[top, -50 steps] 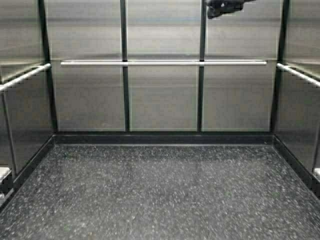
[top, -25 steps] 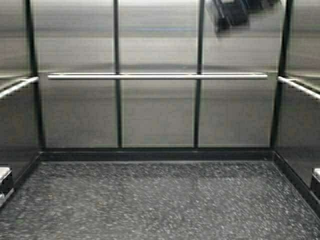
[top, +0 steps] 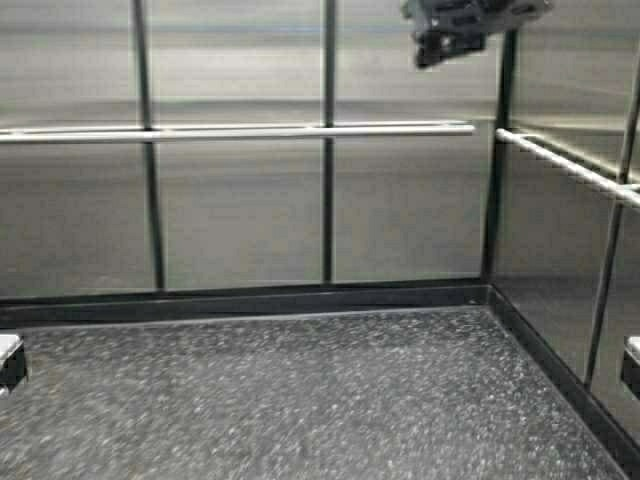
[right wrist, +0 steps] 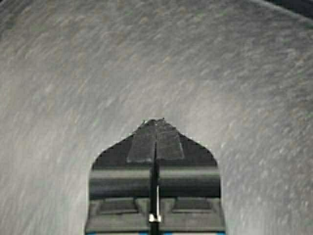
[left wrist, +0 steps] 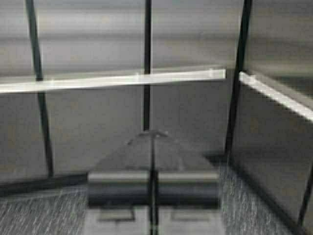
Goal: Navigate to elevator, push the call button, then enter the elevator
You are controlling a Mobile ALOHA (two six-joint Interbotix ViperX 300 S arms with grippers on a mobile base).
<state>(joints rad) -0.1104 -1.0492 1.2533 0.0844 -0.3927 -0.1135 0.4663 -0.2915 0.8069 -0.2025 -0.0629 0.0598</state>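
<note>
I am inside the elevator's steel-walled cabin (top: 240,210). Its round horizontal handrail (top: 240,131) runs along the back wall and also shows in the left wrist view (left wrist: 117,80). The sliding doors and the call button are out of view. My left gripper (left wrist: 152,133) is shut and empty, pointing at the back wall near the right corner. My right gripper (right wrist: 155,121) is shut and empty, pointing down at the speckled floor (right wrist: 146,58). A dark shape (top: 460,25) sits at the top of the high view; it is a gripper or arm part of mine, but I cannot tell which.
The dark speckled floor (top: 300,390) stretches ahead to a black skirting (top: 250,300). The right side wall (top: 570,250) with its own handrail (top: 560,160) closes in on the right. Small parts of my frame show at the left (top: 8,360) and right (top: 632,368) edges.
The robot has moved: the whole cabin view has shifted left, so the back right corner sits nearer the middle and the left wall has left the view. Both grippers stay shut.
</note>
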